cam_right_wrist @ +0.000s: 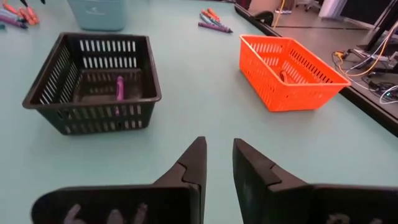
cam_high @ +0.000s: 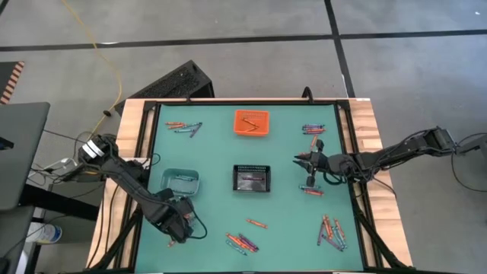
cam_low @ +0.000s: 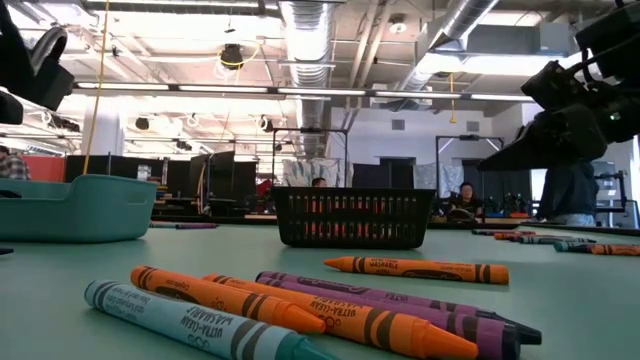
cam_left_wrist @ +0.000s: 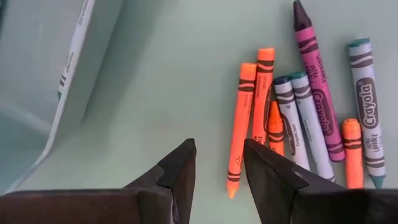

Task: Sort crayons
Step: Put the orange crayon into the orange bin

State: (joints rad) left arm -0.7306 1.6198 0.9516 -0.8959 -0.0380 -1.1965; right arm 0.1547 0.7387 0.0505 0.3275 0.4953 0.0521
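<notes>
Taking the black bin in the middle of the green table as the landmark, and going from left to right: well to its left and toward the near edge, the left gripper hangs low over the mat, its jaws a narrow gap apart with nothing between them. In the left wrist view its fingertips stand just short of a cluster of crayons, orange, pale blue-grey and purple, lying side by side. A pale teal bin sits left of the black bin, with a crayon or two inside, between the gripper and the far left corner, where another small group of crayons lies.

Just beyond the black bin, toward the far edge, stands the orange bin with orange crayons in it. The black bin itself holds a purple crayon. Nearer than the black bin, a lone orange crayon and a small mixed pile lie on the mat.

Right of the black bin, the right gripper hovers above the table, jaws slightly parted and empty, pointed toward the two bins. More crayons lie beside it, in the far right corner, and in a heap near the near right corner.
</notes>
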